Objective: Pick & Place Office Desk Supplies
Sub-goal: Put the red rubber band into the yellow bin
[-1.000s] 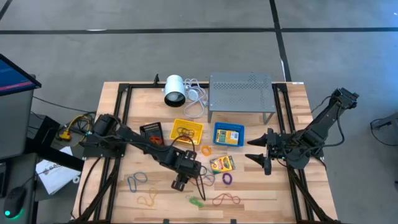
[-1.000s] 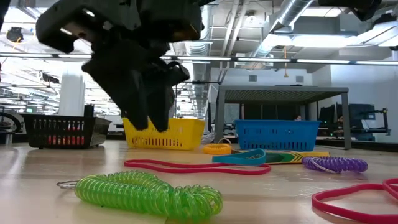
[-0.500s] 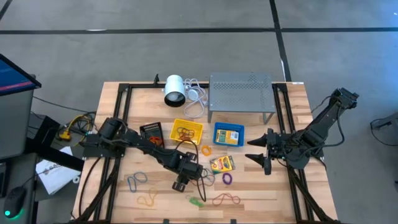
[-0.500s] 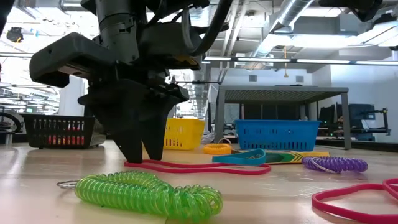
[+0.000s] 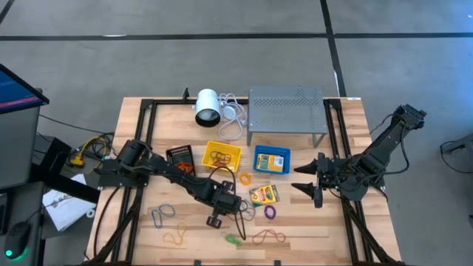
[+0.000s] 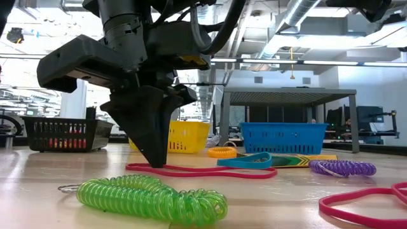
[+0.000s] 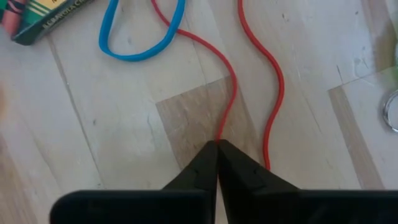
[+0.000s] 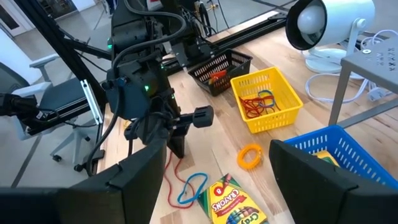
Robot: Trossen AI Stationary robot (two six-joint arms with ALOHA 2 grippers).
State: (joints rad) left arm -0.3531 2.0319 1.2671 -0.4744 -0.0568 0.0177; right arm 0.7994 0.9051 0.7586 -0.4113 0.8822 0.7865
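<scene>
My left hand (image 7: 217,146) is pinching the red rubber band (image 7: 233,87) on the surface (image 7: 112,118); my right hand (image 5: 307,185) is waiting spread at three o'clock.

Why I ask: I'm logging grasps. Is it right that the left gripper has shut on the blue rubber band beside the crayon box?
Not quite. The left gripper has shut on the red rubber band, not the blue rubber band beside the crayon box, as the left wrist view shows.
</scene>
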